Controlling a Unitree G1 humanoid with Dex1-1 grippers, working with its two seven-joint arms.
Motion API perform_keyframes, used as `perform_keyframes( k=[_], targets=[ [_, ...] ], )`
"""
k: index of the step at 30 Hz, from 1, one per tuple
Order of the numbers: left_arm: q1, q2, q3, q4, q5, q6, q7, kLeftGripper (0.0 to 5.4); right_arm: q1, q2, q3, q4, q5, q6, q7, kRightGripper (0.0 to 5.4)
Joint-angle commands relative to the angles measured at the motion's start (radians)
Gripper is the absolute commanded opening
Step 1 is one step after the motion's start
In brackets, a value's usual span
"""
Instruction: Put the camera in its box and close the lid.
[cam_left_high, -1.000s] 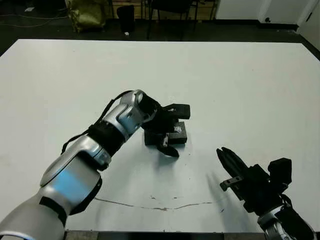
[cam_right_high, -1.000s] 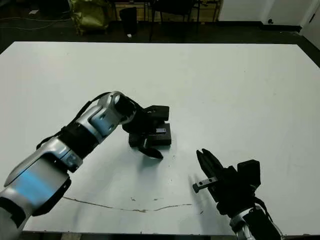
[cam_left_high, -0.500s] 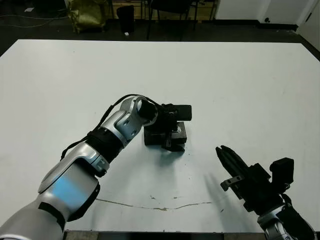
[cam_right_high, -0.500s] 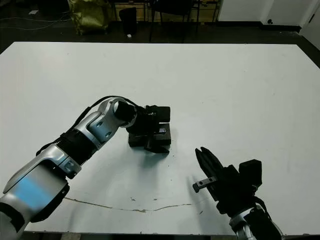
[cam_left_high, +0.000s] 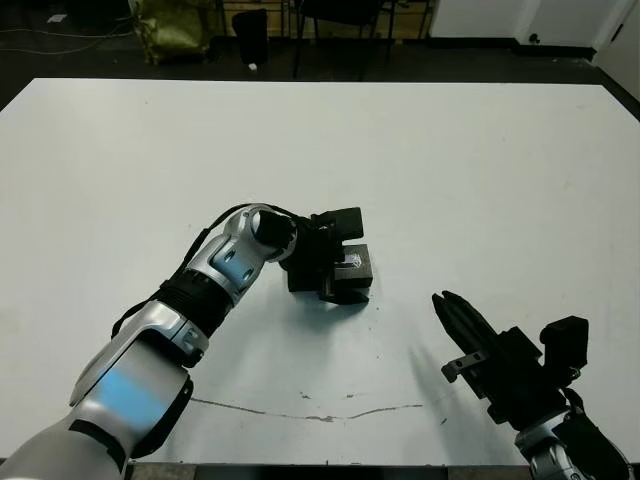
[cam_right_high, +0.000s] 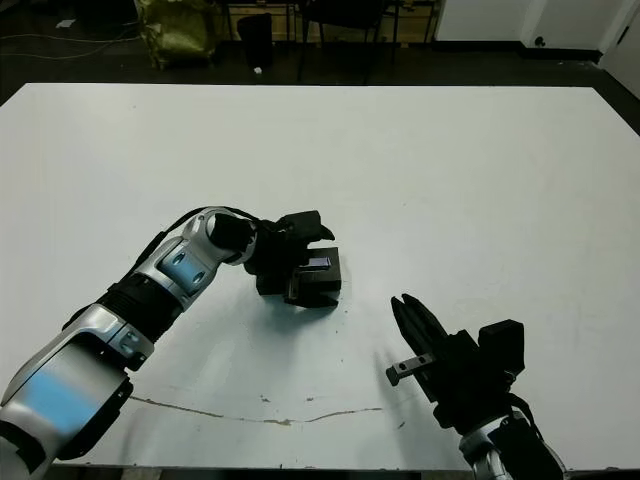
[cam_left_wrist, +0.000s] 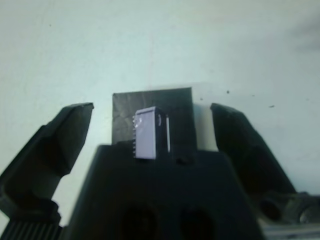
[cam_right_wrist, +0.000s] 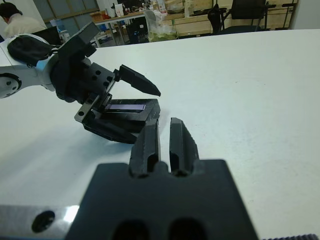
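White table (cam_left_high: 480, 170): left tool (cam_left_high: 340, 255) spread wide astride lid (cam_right_wrist: 127, 106), right tool (cam_right_wrist: 164, 140) nrly closed, empty.

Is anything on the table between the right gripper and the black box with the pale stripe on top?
Nothing visible. Only bare white table lies between the right gripper and the striped black box. The left gripper is at the box from its far-left side, jaws spread to either side of it.

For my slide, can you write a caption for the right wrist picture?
The left gripper hangs open around the closed black box while the right gripper waits nearby, shut.
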Motion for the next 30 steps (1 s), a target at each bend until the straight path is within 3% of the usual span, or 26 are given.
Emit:
perform_keyframes(
  k=[1, 7, 13, 18, 21, 27, 30],
  targets=[
    [0.084, 0.02, -0.01, 0.052, 0.007, 0.031, -0.021, 5.39, 0.02, -0.007, 0.004, -0.001, 0.001, 0.012, 0.0, 0.0],
    [0.111, -0.02, 0.045, 0.11, -0.049, 0.037, 0.001, 5.39, 0.019, -0.005, 0.004, 0.001, 0.004, 0.008, 0.003, 0.0],
    [0.135, -0.051, 0.065, 0.194, -0.049, -0.012, 0.063, 5.39, 0.024, -0.004, -0.001, -0.01, 0.018, 0.023, -0.001, 0.0],
    [0.158, -0.07, 0.114, 0.267, -0.09, 0.012, 0.072, 5.39, 0.018, -0.008, -0.001, 0.008, 0.015, 0.001, 0.018, 0.0],
    [0.163, -0.077, 0.151, 0.301, -0.129, 0.084, 0.06, 5.39, 0.015, -0.003, -0.002, 0.016, 0.026, 0.004, 0.023, 0.0],
    [0.215, -0.053, 0.177, 0.268, -0.166, 0.075, 0.038, 5.39, 0.014, -0.008, 0.002, -0.002, 0.031, 0.019, 0.016, 0.0],
    [0.275, -0.027, 0.232, 0.148, -0.218, 0.098, 0.075, 5.39, 0.014, -0.006, -0.001, -0.001, 0.032, 0.022, 0.011, 0.0]
  ],
)
